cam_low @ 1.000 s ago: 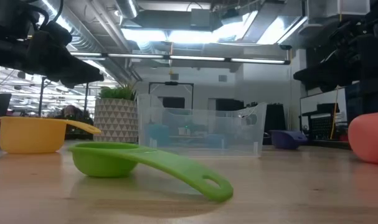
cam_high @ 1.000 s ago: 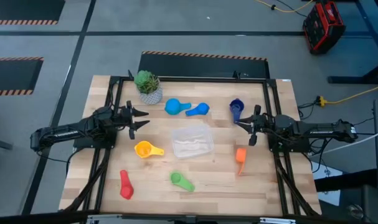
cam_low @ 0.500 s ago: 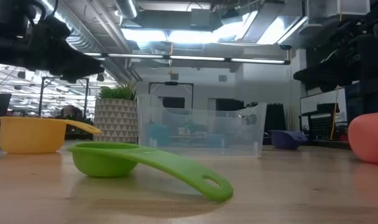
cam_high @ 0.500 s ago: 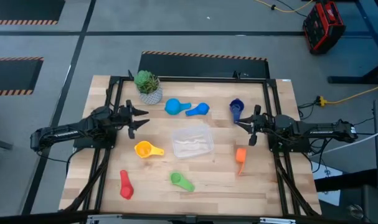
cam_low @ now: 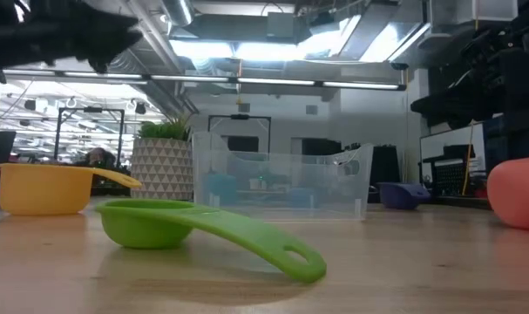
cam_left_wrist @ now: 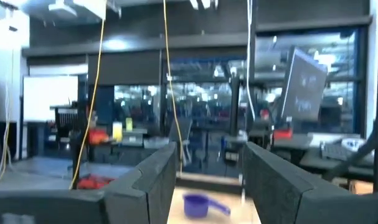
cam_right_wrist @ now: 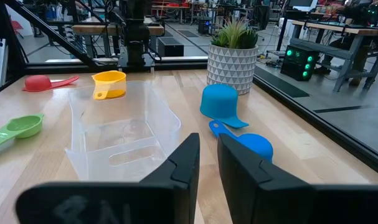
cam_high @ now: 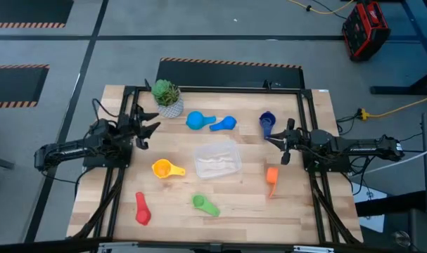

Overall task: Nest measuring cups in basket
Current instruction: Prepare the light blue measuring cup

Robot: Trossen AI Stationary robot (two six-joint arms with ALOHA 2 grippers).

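Nearest the front edge of the bench (cam_high: pixel 220 221) two measuring cups are found lying loose: the red cup (cam_high: pixel 141 209) toward the front left corner and the green cup (cam_high: pixel 205 204) near the middle of that edge. A little farther in, the orange cup (cam_high: pixel 271 178) lies toward the right edge and the yellow cup (cam_high: pixel 166 169) left of centre, its bowl upward. The clear basket (cam_high: pixel 217 159) stands at the middle of the bench, open side up and holding nothing, which suggests nesting has not begun (the cups ring it on every side, so each is within reach of one arm).

Beyond the basket, toward the back edge, the light blue cup (cam_high: pixel 197 120) is seen upside down, the mid-blue cup (cam_high: pixel 224 124) just beside it, and the dark blue cup (cam_high: pixel 266 123) farther right. At the back left corner a potted plant (cam_high: pixel 167 97) stands, not part of the task.

Seven cups are counted, one basket, one plant.

The left gripper (cam_high: pixel 141 131) is held above the left side of the bench, pointed toward the right, its fingers spread with nothing between them. The right gripper (cam_high: pixel 279 144) hovers right of the basket, between the dark blue and orange cups, its fingers nearly closed and empty.
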